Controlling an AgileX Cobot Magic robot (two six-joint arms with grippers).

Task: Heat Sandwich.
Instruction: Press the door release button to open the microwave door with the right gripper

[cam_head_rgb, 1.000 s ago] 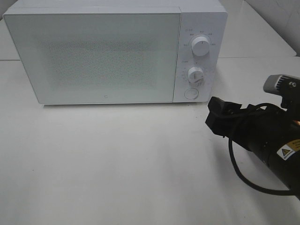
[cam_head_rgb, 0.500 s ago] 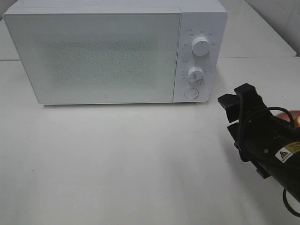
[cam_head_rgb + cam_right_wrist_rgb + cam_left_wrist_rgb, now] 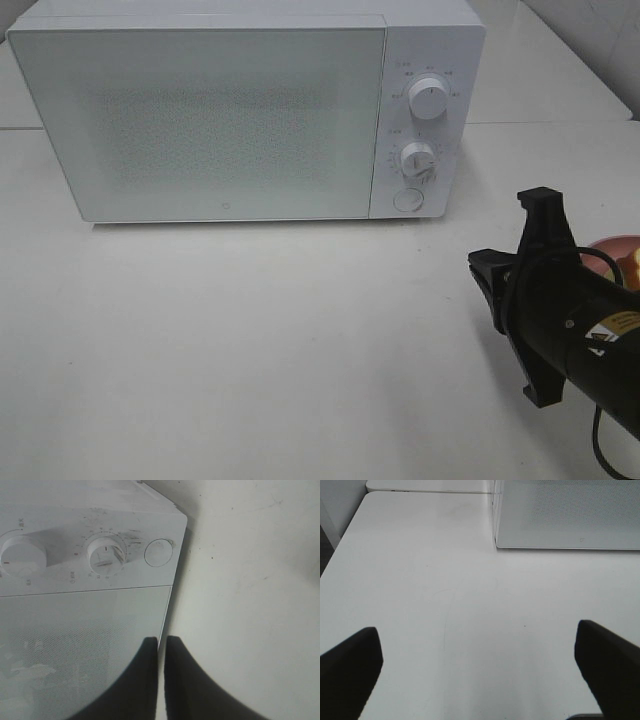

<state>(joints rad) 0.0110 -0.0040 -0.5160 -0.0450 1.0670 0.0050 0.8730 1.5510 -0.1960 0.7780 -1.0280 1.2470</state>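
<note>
Right gripper (image 3: 160, 642): fingers pressed almost together, only a thin slit between them, nothing pinched. It was clenched on air. The right wrist view looked past the tips at the microwave's control panel: round door-release button (image 3: 158, 553), timer knob (image 3: 105, 554) beside it, and power knob (image 3: 19, 555) further along. The tips were apart from the panel, with no contact.

Left gripper (image 3: 480, 645): fingers spread wide, released, empty. It hung over bare white table (image 3: 470, 580), with the microwave's lower front corner well ahead of it.

In the high view the right arm (image 3: 580, 330) lay over the table's right side, in front of and to the right of the microwave (image 3: 200, 120). The microwave door was fully closed and nothing could be made out through the speckled window.

The sandwich (image 3: 634, 265) showed only as a tan sliver at the frame's right edge, on a pink plate (image 3: 608, 243) mostly hidden behind the right arm. It was on the table, outside the microwave and to its right. Neither gripper touched it. The filling was not readable from this sliver.

Progress, as a judgement: basically nothing was done. The door was shut, the sandwich was out on its plate and both grippers were empty. What was left:
- Press the release button, which the closed right fingertips looked suited to poke.
- Swing the door open.
- Carry the plate inside and close the door.
- Turn the timer knob.
</note>
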